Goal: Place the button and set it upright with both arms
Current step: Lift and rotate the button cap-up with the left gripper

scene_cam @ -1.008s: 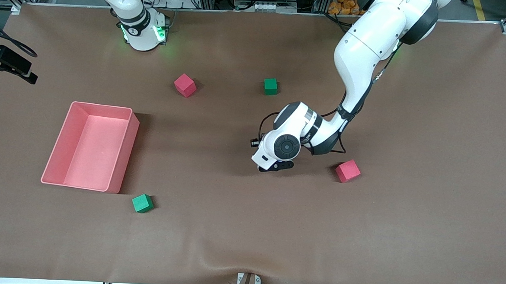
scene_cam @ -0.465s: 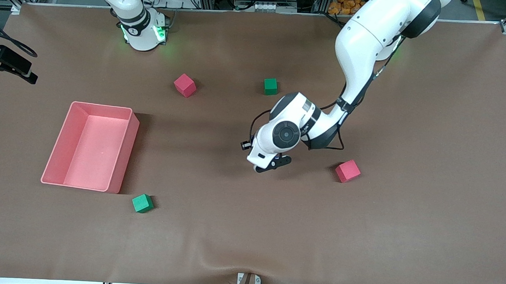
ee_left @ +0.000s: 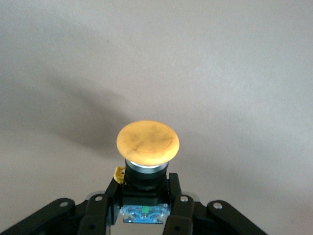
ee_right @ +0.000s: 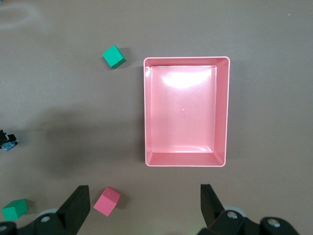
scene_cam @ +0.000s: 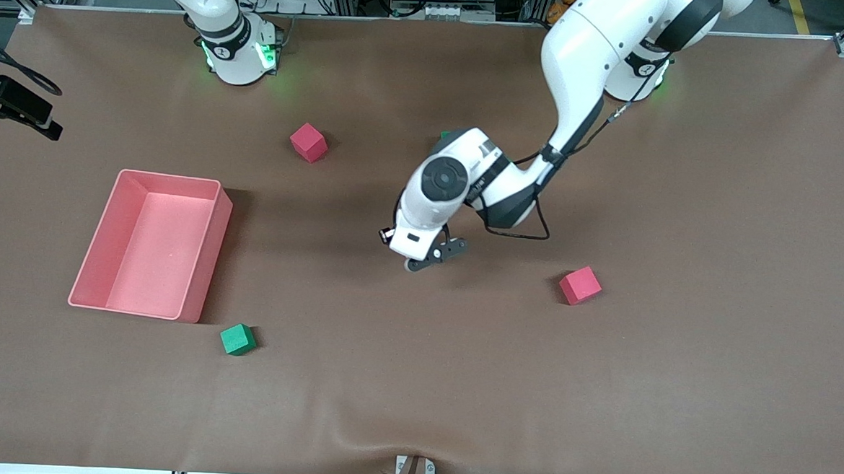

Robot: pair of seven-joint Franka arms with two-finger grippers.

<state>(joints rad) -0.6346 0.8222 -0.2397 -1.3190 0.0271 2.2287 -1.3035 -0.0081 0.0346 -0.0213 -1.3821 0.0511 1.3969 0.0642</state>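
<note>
My left gripper point(ee_left: 145, 205) is shut on the button. The button's black body sits between the fingers point(ee_left: 177, 196), with its round orange cap point(ee_left: 147, 142) pointing away from the wrist and its bluish end point(ee_left: 145, 214) toward the palm. In the front view the left gripper point(scene_cam: 432, 255) hangs over bare mat in the middle of the table, and the hand hides the button there. My right gripper point(ee_right: 144, 205) is open and empty, high above the mat beside the pink bin point(ee_right: 222, 112). It shows at the left edge of the front view.
The pink bin point(scene_cam: 204, 254) stands toward the right arm's end. A red cube point(scene_cam: 308, 142) lies between the bases and the bin, and a green cube point(scene_cam: 237, 339) lies nearer the front camera than the bin. Another red cube point(scene_cam: 580, 285) lies toward the left arm's end.
My left gripper has moved toward the right arm's end of the table with the button held. Its wrist now covers the green cube near the table's middle. The right arm has not moved.
</note>
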